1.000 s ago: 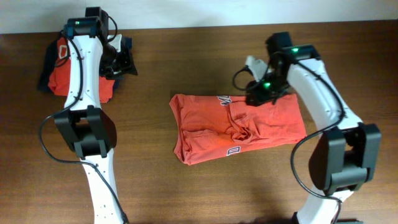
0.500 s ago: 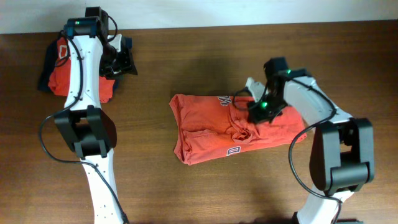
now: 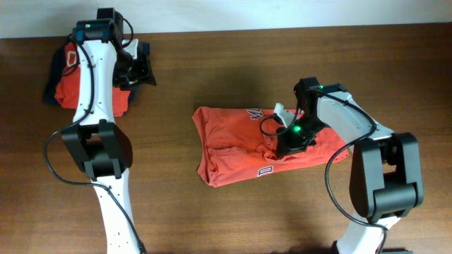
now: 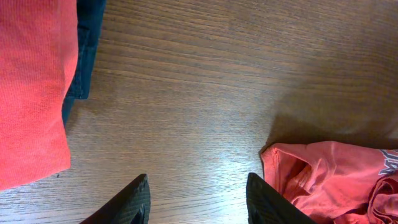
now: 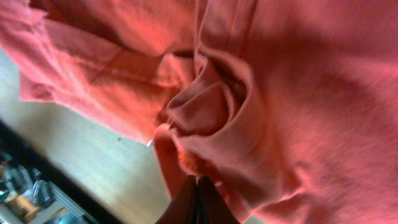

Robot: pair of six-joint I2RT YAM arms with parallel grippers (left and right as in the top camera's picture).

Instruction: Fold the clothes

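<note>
T-shirt (image 3: pixel 233 152) mid-smoothing on bench (image 3: pixel 212 212), right pincer (image 3: pixel 281 147) closed at its bunched ridge, left pincer (image 4: pixel 198 180) apart; next, probably pull wrinkle flat.

Brown wood table (image 3: pixel 212 219); red garment (image 3: pixel 65 86) atop navy garment (image 4: pixel 87 37), far-left corner.

White arms (image 3: pixel 90 77); black joints (image 3: pixel 99 148); black cables (image 3: pixel 46 149); green lights (image 3: pixel 88 26); left claw (image 4: pixel 198 179) black.

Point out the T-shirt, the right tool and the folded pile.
T-shirt (image 3: pixel 226 144): overhead view, flat left half.
right tool (image 5: pixel 198 199): right wrist view, closed tips.
folded pile (image 3: pixel 61 88): overhead view, red top layer.
</note>
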